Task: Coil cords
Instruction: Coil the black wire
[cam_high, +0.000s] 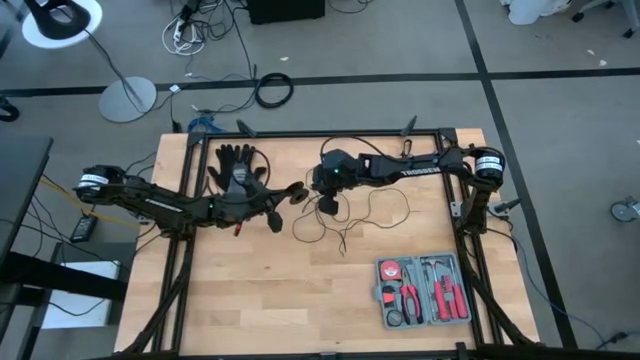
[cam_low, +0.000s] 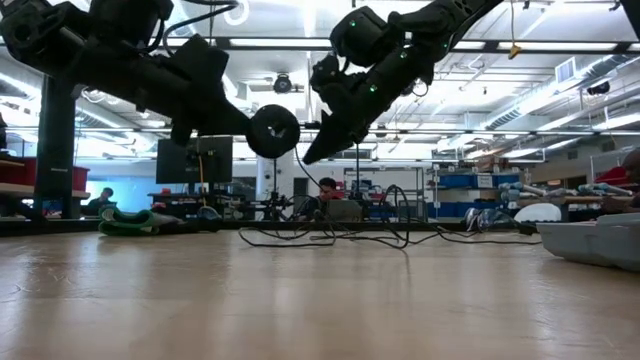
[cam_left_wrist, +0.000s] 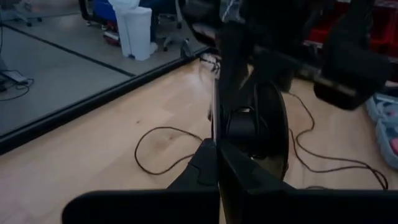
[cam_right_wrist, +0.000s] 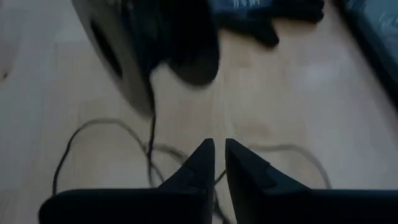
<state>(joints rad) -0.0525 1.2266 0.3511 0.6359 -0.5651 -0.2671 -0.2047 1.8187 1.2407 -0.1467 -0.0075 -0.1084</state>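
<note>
The small round black disc is lifted above the table, standing on edge in the low view. The thin black wire hangs from it and lies in loose loops on the table. My left gripper comes from the table's left and is shut on the disc. My right gripper hovers just right of the disc, fingers slanting down, nearly together, with the hanging wire beside them. I see nothing between its fingers. My left gripper pinches the disc's rim between its two fingers, at the edge nearest the arm. The fingers come about level from the table's left. The disc stands on edge, lifted clear of the table, with the wire hanging slack from it.
A black glove lies at the far left behind my left arm. A grey tool case with red-handled tools sits near the right front. The black frame rail runs along the far edge. Bare wood lies in front.
</note>
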